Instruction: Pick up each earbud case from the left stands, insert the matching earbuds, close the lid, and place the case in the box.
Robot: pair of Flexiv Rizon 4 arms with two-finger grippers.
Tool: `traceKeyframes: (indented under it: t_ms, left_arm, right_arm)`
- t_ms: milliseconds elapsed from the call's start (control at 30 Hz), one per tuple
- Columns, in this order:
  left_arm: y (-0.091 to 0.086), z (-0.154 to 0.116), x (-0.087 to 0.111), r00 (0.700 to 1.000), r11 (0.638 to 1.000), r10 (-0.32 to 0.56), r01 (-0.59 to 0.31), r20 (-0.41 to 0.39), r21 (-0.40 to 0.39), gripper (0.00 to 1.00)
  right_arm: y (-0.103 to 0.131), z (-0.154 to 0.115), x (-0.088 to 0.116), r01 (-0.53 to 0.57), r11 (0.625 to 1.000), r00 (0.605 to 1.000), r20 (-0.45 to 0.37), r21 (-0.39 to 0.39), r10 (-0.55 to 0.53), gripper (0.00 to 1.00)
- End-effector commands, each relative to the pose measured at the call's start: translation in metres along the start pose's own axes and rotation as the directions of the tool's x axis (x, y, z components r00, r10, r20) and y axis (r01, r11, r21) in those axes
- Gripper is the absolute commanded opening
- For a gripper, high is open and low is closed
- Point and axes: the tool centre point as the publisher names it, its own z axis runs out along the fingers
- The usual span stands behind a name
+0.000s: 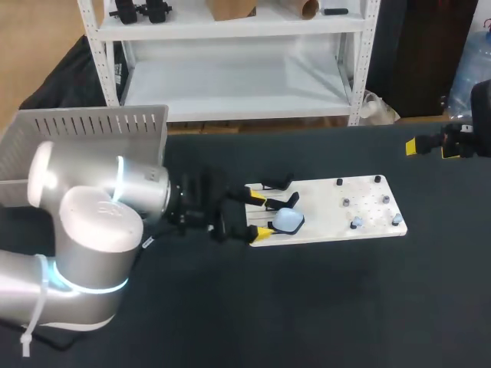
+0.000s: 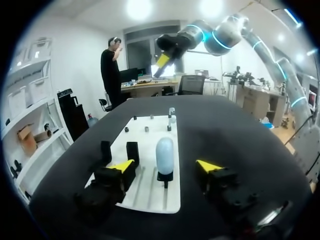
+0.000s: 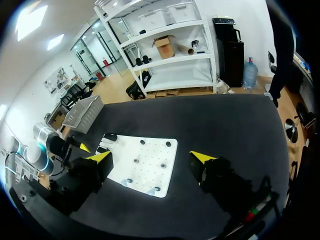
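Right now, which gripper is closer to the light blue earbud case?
Left. The left gripper is open with the earbud case just ahead of its fingers. The right gripper hangs far off, past the white board's other end.

Head view: right arm [image 1: 482, 115] clipped by the right edge, only the right end effector [image 1: 433, 148] shows. Left arm [image 1: 92, 230] runs off the near-left corner and covers the near part of the box [image 1: 84, 126], which the left edge also clips. Earbuds [image 1: 357, 223] on the white board [image 1: 330, 207] too small to tell apart. Case [image 1: 288, 221] lid seam unreadable. Black stands [image 2: 132, 151] partly behind a left end effector [image 1: 259, 216] finger.
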Motion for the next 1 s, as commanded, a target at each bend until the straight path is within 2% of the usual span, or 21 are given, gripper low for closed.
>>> traceKeyframes:
  t_ms: [33,100,267,367,400,467,1000]
  left_arm:
    - [0.005,0.007,0.0,1.0,1.0,-0.002,0.002,0.005,0.011,0.74]
    - [0.006,0.008,0.0,1.0,1.0,-0.003,0.003,0.008,0.016,0.72]
    - [0.008,0.012,0.0,1.0,1.0,-0.008,0.008,0.012,0.022,0.58]
    - [0.009,0.014,0.001,1.0,1.0,-0.012,0.012,0.012,0.02,0.6]
    - [0.009,0.015,0.001,1.0,1.0,-0.013,0.013,0.012,0.02,0.54]
    - [0.009,0.016,0.001,1.0,1.0,-0.016,0.015,0.011,0.018,0.49]
    - [0.004,0.026,0.003,1.0,0.998,-0.016,0.016,0.011,0.061,0.48]
  right_arm:
    - [0.0,0.0,0.0,0.0,1.0,1.0,0.0,0.0,0.0,1.0]
    - [0.0,0.0,0.0,0.0,1.0,1.0,0.0,0.0,0.0,1.0]
    - [0.0,0.0,0.0,0.0,1.0,1.0,0.0,0.0,0.0,1.0]
    - [0.0,0.0,0.0,0.0,1.0,1.0,0.0,0.0,0.0,1.0]
    - [0.0,0.0,0.0,0.0,1.0,1.0,0.0,0.0,0.0,1.0]
    - [0.0,0.0,0.0,0.0,1.0,1.0,0.0,0.0,0.0,1.0]
    - [0.0,0.0,0.0,0.0,1.0,1.0,0.0,0.0,0.0,1.0]
